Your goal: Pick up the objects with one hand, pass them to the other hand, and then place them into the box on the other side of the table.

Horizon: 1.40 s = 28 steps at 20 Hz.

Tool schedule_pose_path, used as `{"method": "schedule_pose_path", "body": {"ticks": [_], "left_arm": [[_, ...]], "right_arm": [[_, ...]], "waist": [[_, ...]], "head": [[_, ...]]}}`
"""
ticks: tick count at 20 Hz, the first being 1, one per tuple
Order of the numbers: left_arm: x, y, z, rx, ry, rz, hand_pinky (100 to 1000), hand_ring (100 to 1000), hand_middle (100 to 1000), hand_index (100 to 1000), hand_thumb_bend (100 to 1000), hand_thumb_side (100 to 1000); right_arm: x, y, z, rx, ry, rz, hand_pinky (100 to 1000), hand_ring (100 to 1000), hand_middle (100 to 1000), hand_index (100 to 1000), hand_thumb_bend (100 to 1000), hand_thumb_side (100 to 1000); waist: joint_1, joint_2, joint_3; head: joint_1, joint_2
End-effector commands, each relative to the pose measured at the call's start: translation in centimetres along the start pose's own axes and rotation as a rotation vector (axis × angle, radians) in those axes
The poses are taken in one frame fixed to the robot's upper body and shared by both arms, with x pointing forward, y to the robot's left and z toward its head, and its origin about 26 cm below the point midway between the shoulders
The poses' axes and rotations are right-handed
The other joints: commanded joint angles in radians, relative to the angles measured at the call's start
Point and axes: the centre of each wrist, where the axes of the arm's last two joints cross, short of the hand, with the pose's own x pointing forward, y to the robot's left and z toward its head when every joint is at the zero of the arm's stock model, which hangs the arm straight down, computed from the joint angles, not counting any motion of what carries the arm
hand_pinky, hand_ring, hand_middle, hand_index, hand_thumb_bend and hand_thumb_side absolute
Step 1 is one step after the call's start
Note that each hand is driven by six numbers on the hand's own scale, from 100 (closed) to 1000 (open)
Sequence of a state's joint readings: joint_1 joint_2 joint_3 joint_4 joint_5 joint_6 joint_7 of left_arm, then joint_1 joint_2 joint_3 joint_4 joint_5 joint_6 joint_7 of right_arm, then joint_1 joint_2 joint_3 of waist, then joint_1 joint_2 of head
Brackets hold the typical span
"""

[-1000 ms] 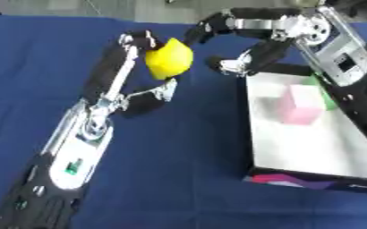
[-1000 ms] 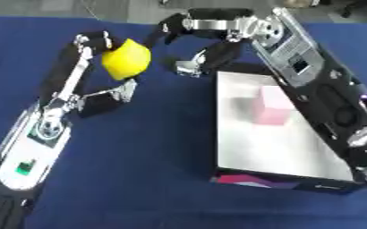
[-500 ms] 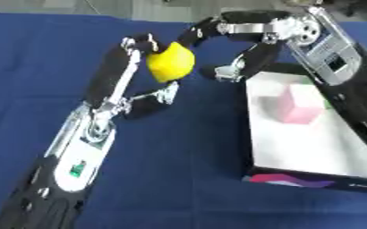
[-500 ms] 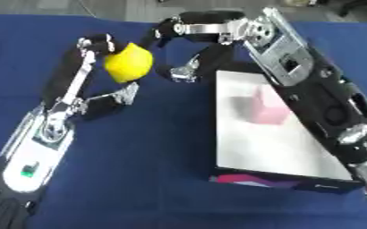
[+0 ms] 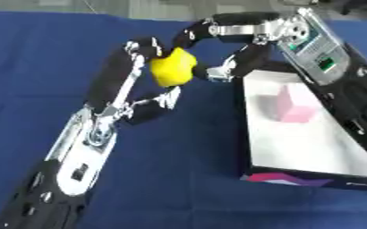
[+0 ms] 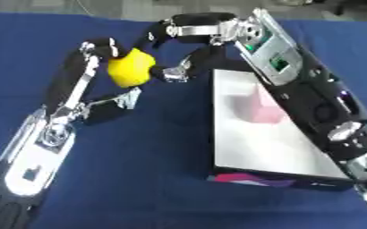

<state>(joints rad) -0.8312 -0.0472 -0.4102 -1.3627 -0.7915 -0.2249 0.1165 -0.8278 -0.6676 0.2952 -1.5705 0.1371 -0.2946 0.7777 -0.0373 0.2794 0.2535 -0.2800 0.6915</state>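
Yellow ball (image 5: 172, 67) between both hands, just left of box (image 5: 253, 134).

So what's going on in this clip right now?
A handover is under way above the blue table. The left hand holds a yellow object up off the cloth, and the right hand has its fingers and thumb spread to either side of it; whether they touch it yet is hard to tell. The white box sits on the right side with a pink block already inside.
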Motion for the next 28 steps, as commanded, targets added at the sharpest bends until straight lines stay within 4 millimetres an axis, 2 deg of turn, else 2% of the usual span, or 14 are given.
{"method": "schedule_pose_path", "body": {"ticks": [1, 11, 16, 20, 23, 24, 25, 28], "left_arm": [[1.06, 0.25, -0.99, 0.021, -0.045, -0.004, 666, 593, 521, 593, 100, 117], [1.4, 0.64, -1.38, 0.048, -0.078, -0.063, 668, 600, 526, 594, 100, 100], [1.34, 0.54, -1.44, 0.048, -0.078, -0.089, 667, 601, 527, 595, 100, 100], [1.33, 0.33, -1.46, 0.042, -0.078, -0.095, 668, 601, 527, 596, 100, 100], [1.3, 0.14, -1.47, 0.04, -0.075, -0.095, 669, 601, 528, 598, 100, 100], [1.29, 0.1, -1.47, 0.041, -0.074, -0.096, 669, 601, 528, 598, 100, 100], [1.28, 0.07, -1.47, 0.041, -0.074, -0.097, 670, 602, 529, 600, 100, 100], [1.27, -0.07, -1.49, 0.04, -0.072, -0.1, 670, 602, 529, 601, 100, 100]], "right_arm": [[0.31, -1.04, 0.16, 0.006, 0.005, 0.037, 894, 992, 839, 897, 158, 650], [0.05, -0.76, 0.01, 0.079, -0.003, 0.021, 895, 998, 825, 889, 141, 697], [0.31, -0.96, 0.08, 0.103, -0.015, -0.029, 889, 993, 793, 861, 166, 675], [0.56, -1.12, 0.11, 0.09, -0.02, -0.085, 885, 976, 720, 800, 172, 613], [0.58, -1.03, 0.06, 0.085, -0.025, -0.137, 882, 950, 631, 739, 154, 557], [0.62, -1.05, 0.05, 0.085, -0.026, -0.151, 882, 950, 631, 739, 154, 557], [0.64, -1.05, 0.05, 0.085, -0.027, -0.164, 878, 928, 577, 695, 135, 530], [0.52, -1.01, 0.04, 0.078, -0.025, -0.221, 874, 904, 533, 657, 106, 481]], "waist": [[-0.014, -0.001, 0.0], [-0.01, 0.0, -0.008], [-0.008, -0.001, -0.011], [-0.007, 0.0, -0.014], [-0.006, 0.0, -0.015], [-0.006, 0.0, -0.015], [-0.006, 0.0, -0.016], [-0.006, 0.0, -0.016]], "head": [[-0.005, -0.005], [-0.001, -0.001], [0.0, -0.003], [0.0, -0.002], [0.0, 0.0], [0.0, 0.001], [-0.001, 0.002], [-0.002, 0.003]]}}
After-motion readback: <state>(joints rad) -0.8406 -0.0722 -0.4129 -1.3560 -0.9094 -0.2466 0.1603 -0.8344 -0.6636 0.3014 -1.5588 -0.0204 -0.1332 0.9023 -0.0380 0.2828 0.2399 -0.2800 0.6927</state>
